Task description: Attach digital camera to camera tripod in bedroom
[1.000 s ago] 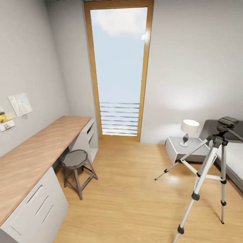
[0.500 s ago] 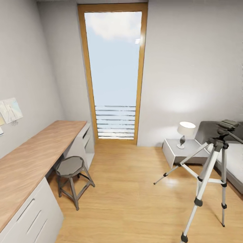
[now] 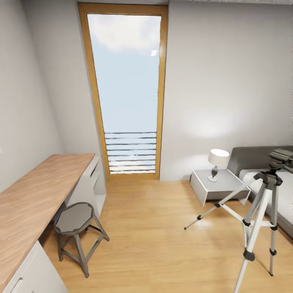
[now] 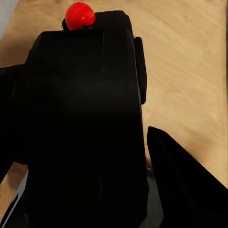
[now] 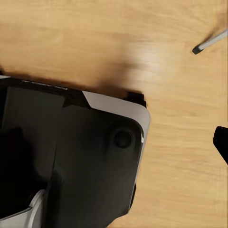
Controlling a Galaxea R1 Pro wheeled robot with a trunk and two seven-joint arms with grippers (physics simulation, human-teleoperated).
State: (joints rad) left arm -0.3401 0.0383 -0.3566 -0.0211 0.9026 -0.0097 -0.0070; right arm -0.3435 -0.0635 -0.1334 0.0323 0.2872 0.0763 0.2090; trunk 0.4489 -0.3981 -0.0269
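You are in the bedroom, and the big glass door (image 3: pixel 125 93) is in the far wall. The long wooden tabletop (image 3: pixel 36 199) runs beside the door on one side, with a grey stool (image 3: pixel 76 230) just next to it. On the other side of the door sits the bed (image 3: pixel 280 191), with a small white nightstand (image 3: pixel 215 185) and a lamp (image 3: pixel 216 162) between the bed and the door.

The camera tripod (image 3: pixel 260 215) stands on the wood floor (image 3: pixel 154 236), near the bed and well apart from the tabletop. It stands upright, its long legs spread, and its black head is at the top, close to the bed's edge.

Your left tool (image 4: pixel 90 190) holds the digital camera (image 4: pixel 85 118). The black body sits between its dark fingers (image 4: pixel 185 185), and they look pressed against it. The red dot (image 4: pixel 80 15) is at the far end of the camera, away from the tool.

You cannot tell if the right tool is spread or pressed together. The right wrist view shows the robot's dark base (image 5: pixel 71 161) on the floor and one tripod foot (image 5: pixel 209 42).

The tripod stands off to your right, so I think you must turn that way and lift the camera up to its head.
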